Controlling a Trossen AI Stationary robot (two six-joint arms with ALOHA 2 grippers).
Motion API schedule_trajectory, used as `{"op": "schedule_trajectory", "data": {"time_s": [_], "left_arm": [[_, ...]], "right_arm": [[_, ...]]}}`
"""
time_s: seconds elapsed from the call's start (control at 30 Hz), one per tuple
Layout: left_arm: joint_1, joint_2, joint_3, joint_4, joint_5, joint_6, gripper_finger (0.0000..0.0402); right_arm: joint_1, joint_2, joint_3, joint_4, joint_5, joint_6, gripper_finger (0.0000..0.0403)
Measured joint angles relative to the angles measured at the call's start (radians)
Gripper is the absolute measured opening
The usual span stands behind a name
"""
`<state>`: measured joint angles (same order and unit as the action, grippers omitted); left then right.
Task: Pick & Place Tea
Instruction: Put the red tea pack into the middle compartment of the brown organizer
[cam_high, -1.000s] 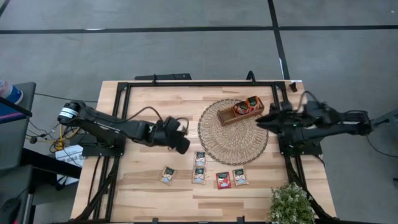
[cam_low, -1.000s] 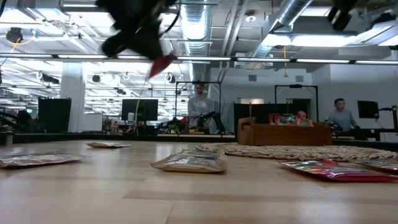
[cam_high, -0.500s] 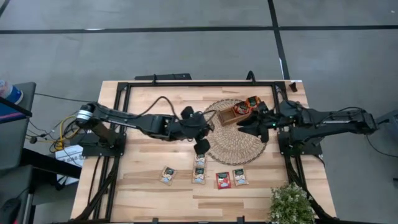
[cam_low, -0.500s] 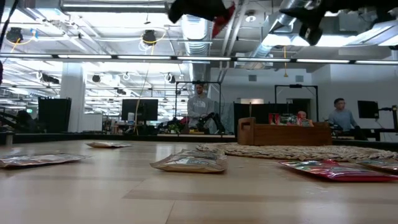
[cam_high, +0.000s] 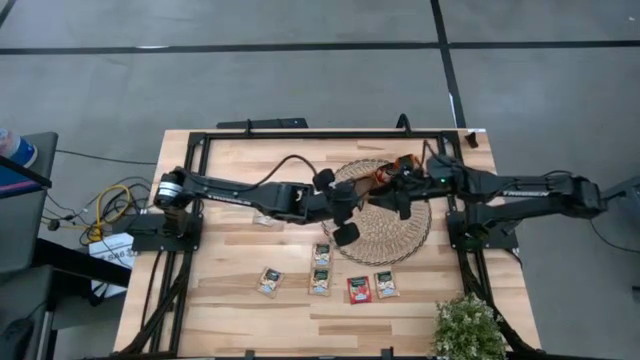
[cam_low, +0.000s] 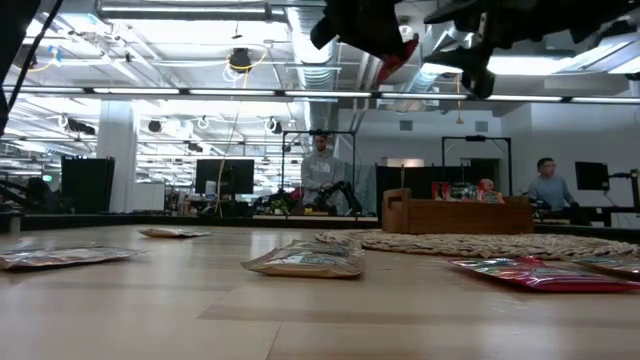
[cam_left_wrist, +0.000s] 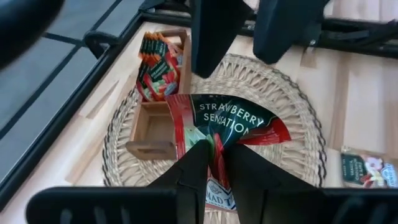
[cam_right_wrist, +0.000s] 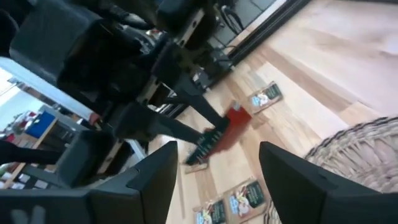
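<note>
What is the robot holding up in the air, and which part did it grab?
The left end effector pinches a red tea sachet by one edge, above the wicker mat. The right end effector is open, holding nothing.

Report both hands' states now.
Left hand: shut on red sachet, above the mat.
Right hand: open, empty, facing the left.

**Both grippers meet above the wicker mat**

The wooden tray (cam_high: 392, 176) sits on the wicker mat's (cam_high: 400, 235) far side. The left gripper (cam_high: 362, 203) and right gripper (cam_high: 398, 196) face each other above it. Five sachets (cam_high: 322, 254) lie nearer, left of a potted plant (cam_high: 468, 328).
</note>
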<state>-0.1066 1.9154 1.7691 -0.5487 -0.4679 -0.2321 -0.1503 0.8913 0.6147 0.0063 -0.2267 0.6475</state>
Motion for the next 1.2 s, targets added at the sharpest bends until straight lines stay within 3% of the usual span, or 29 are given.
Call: {"op": "schedule_trajectory", "data": {"time_s": [0.6,0.9,1.07,1.2], "left_arm": [[0.035,0.016,0.021,-0.118,-0.009,-0.067,0.0051],[0.037,0.015,0.021,-0.130,-0.015,-0.069,0.0051],[0.042,0.014,0.021,-0.130,0.002,-0.070,0.0051],[0.042,0.014,0.021,-0.130,0.002,-0.070,0.0051]], "right_arm": [[-0.086,0.230,0.120,-0.009,-0.167,0.000,0.0219],[-0.095,0.277,0.123,0.031,-0.168,0.007,0.0211],[-0.095,0.276,0.123,0.038,-0.140,0.008,0.0190],[-0.099,0.276,0.123,0.035,-0.138,0.010,0.0148]]}}
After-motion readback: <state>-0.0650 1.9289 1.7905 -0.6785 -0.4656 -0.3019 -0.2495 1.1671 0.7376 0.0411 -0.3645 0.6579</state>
